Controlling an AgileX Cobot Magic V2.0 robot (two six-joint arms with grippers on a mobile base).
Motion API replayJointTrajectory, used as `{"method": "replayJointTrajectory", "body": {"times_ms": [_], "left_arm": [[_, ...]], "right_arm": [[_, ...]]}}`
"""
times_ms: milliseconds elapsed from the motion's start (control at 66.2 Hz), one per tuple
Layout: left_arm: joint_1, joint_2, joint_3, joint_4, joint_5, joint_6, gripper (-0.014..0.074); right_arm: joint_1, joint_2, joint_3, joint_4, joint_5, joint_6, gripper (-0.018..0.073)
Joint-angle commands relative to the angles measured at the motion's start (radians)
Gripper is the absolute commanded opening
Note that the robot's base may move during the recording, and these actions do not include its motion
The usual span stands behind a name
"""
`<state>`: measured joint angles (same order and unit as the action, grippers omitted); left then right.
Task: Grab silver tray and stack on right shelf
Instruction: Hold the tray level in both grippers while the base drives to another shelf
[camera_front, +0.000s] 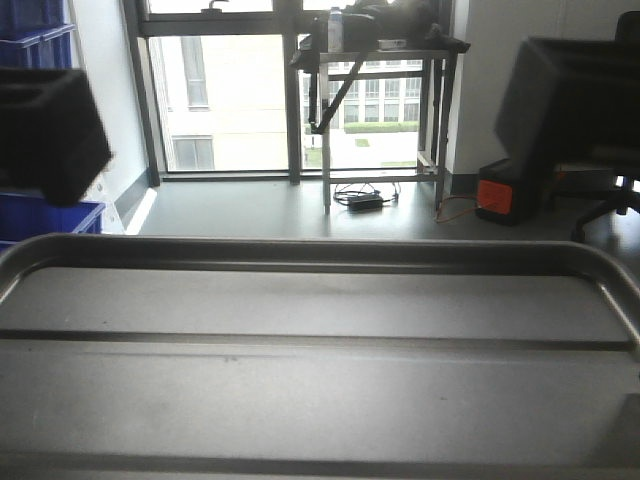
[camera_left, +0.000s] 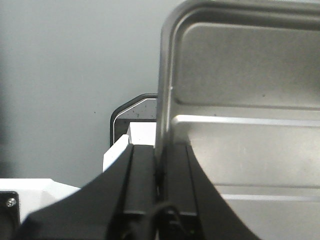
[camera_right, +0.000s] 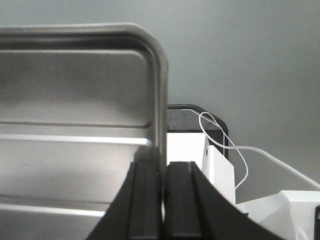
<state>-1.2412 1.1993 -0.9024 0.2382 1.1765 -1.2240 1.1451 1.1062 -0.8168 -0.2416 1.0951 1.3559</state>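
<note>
You are looking across the tray (camera_front: 320, 390) from the front view. It fills the whole lower half, lying level and very close to the lens. Its far rim curves round at both corners, and two long ridges run across its floor from side to side.

In the left wrist view, your left gripper (camera_left: 160, 150) is closed on the tray's left rim. One black finger (camera_left: 142, 190) sits outside the rim and the other sits inside, on the tray floor. Two pale ridges cross the floor here.

In the right wrist view, your right gripper (camera_right: 162, 167) is clamped the same way on the opposite rim, near a rounded corner, with one finger (camera_right: 180, 200) outside. A thin white wire (camera_right: 235, 150) loops beside it, over white parts of the robot. Both wrist views show plain grey floor under the tray, so it hangs in the air between the two grippers.

Beyond the tray, the front view shows a large bright window (camera_front: 240, 90). A metal table (camera_front: 380, 110) stands before the window, and a black cable (camera_front: 365, 200) lies on the floor beneath the table. To the right of the table is a red box (camera_front: 497, 197). Blue crates (camera_front: 40, 215) stand at the left edge. A dark blurred shape hangs at each side above the tray, too blurred to name.
</note>
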Motion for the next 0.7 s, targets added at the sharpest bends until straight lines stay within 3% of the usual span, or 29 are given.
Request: {"method": "replayJointTrajectory", "body": {"times_ms": [0, 680], "left_arm": [[-0.007, -0.026, -0.022, 0.034, 0.162, -0.008, -0.0098], [-0.007, -0.026, -0.022, 0.034, 0.162, -0.008, -0.0098]], "right_arm": [[-0.005, -0.022, -0.021, -0.042, 0.024, -0.006, 0.0072], [-0.005, -0.022, -0.021, -0.042, 0.024, -0.006, 0.0072]]}}
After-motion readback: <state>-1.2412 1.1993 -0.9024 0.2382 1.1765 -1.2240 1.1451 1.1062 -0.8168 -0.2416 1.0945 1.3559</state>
